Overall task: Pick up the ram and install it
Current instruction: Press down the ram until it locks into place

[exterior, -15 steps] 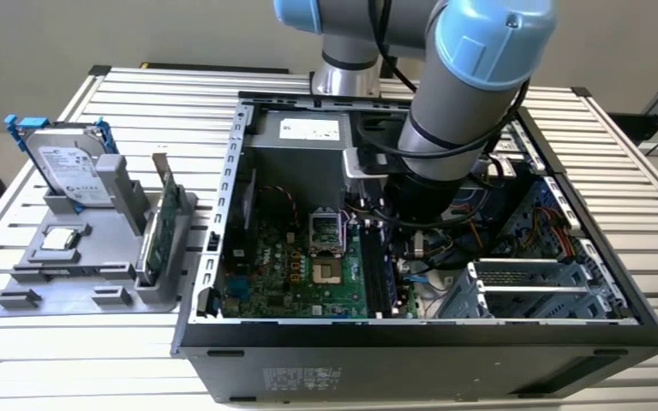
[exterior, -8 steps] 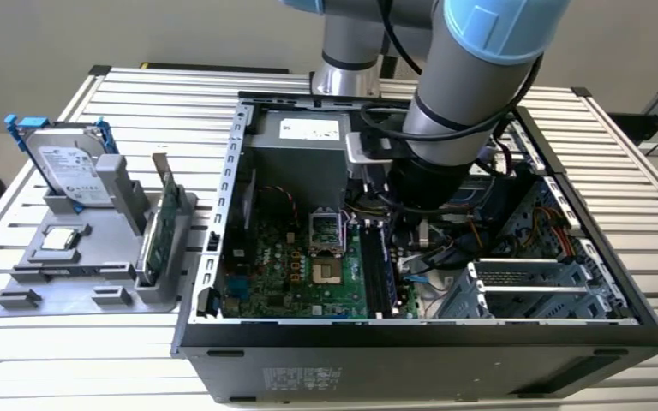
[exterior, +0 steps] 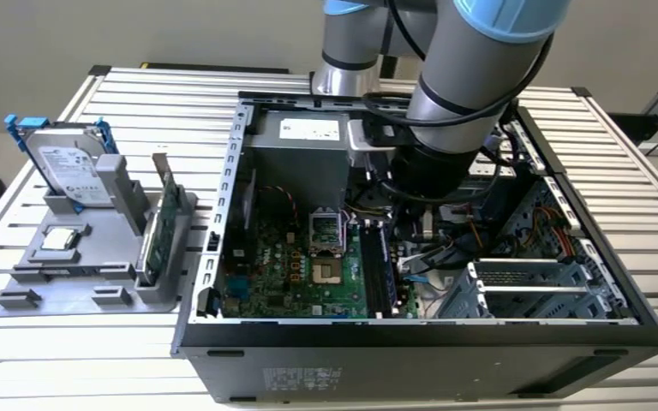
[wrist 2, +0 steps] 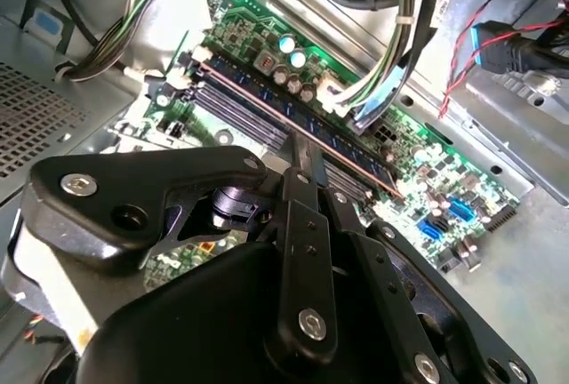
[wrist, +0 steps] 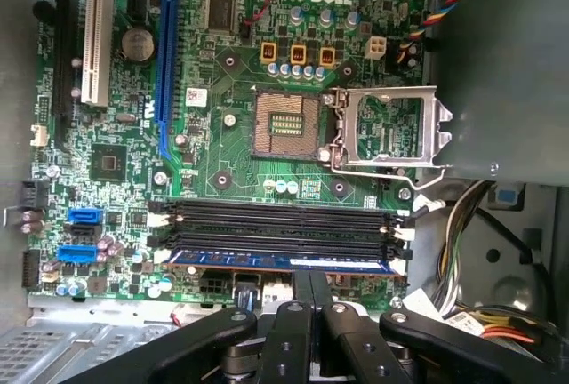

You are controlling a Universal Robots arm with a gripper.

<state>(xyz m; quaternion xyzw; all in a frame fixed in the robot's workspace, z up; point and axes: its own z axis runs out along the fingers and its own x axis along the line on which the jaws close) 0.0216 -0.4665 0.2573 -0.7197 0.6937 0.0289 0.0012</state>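
Where the memory slots run along the motherboard, the ram, a thin blue stick edged in copper, sits upright in one slot, the gripper fingers pinching its top edge. The exterior view adds the open computer case.

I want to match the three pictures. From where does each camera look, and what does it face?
Exterior view: off the arm, above, facing the open case; the arm reaches in.
First wrist view: on the wrist, straight down on the motherboard; the gripper stands at the ram.
Second wrist view: on the wrist, slanted along the ram.
Both wrist views share gripper and ram.
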